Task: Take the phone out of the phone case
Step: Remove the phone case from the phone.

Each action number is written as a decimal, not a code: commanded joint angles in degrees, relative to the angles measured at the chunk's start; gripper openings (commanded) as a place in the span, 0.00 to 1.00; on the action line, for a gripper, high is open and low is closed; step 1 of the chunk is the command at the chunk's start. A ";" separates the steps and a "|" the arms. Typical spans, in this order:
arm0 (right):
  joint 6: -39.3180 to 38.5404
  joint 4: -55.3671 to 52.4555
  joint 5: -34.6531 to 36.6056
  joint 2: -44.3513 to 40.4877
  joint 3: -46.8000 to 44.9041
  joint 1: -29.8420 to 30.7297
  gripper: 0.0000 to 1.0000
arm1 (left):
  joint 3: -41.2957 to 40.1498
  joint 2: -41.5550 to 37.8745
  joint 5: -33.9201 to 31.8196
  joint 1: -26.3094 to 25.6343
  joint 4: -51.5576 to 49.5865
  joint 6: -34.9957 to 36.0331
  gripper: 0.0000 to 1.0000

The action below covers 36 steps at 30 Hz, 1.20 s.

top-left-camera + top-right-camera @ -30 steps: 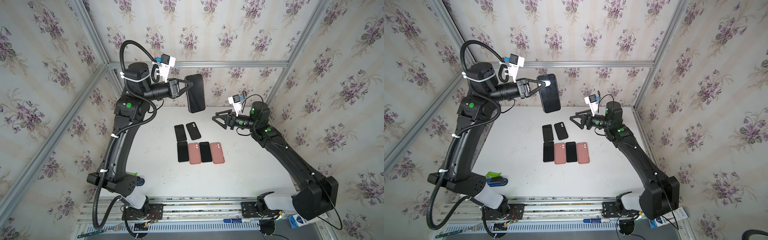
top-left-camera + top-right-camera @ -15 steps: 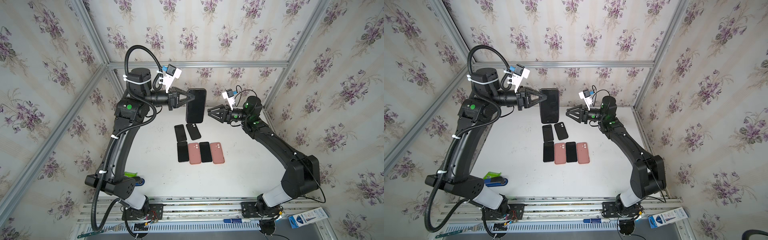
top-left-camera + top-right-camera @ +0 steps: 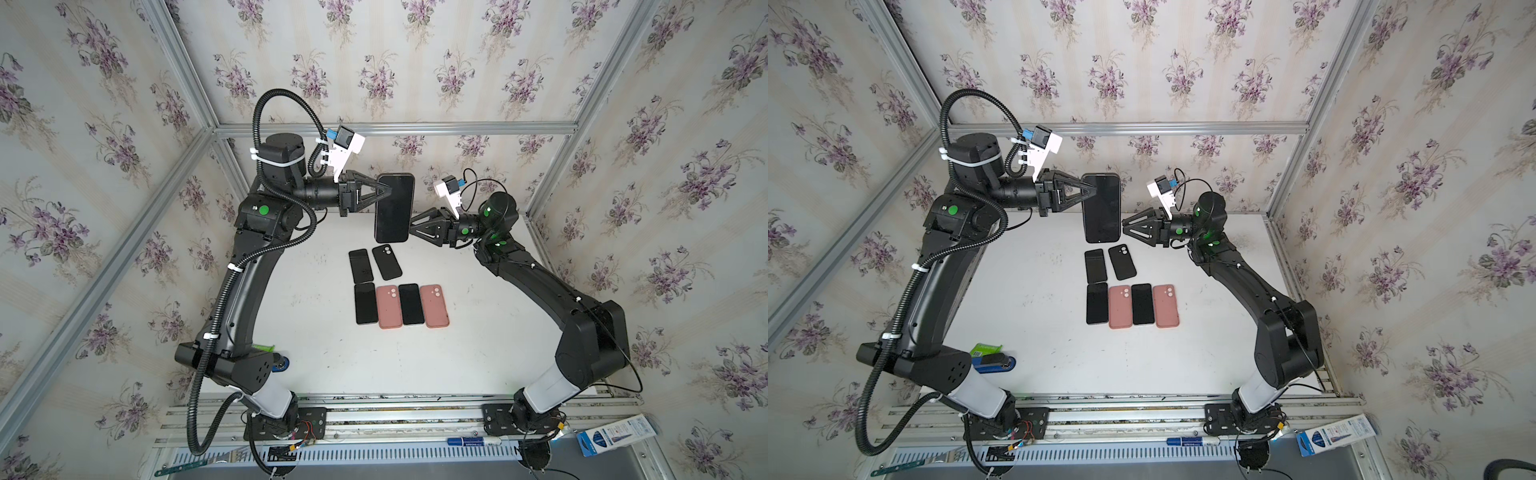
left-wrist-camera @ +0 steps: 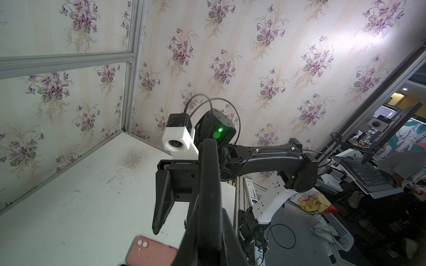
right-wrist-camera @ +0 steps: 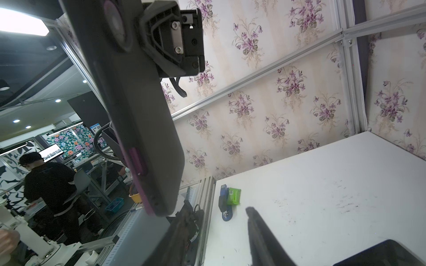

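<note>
Upper centre, my left gripper (image 3: 387, 190) clamps the black rectangular cased phone (image 3: 397, 216): likely stiff, slick glass, rubbery rim. My right gripper (image 3: 411, 228), half-spread, should peel a corner.

over the far end of the white flat worktop (image 3: 478, 332), black slab-shaped cased phone (image 3: 394, 208), between left pincer (image 3: 384, 192) at its left edge and right pincer (image 3: 413, 229) at its right. nearer, lying on the worktop, black flat slab (image 3: 360, 266) left of black rubbery phone case (image 3: 387, 262). before them, a row, left to right: black glass phone (image 3: 365, 303), pink rubbery case (image 3: 389, 306), second black glass phone (image 3: 411, 304), second pink rubbery case (image 3: 434, 306).
</note>
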 commanded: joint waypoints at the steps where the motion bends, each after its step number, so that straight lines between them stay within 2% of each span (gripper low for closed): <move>1: 0.16 2.93 -0.40 0.28 -0.10 0.03 0.45 | -0.07 0.13 -0.83 -0.33 3.67 -0.40 0.00; 28: -2.22 1.35 -0.91 0.81 -0.09 -0.11 0.41 | 3.43 3.62 1.18 -1.57 6.12 -2.23 0.00; 36: 1.00 6.06 -0.56 -0.30 -2.86 -1.78 0.41 | 4.10 4.32 -0.21 -0.52 6.49 -3.71 0.00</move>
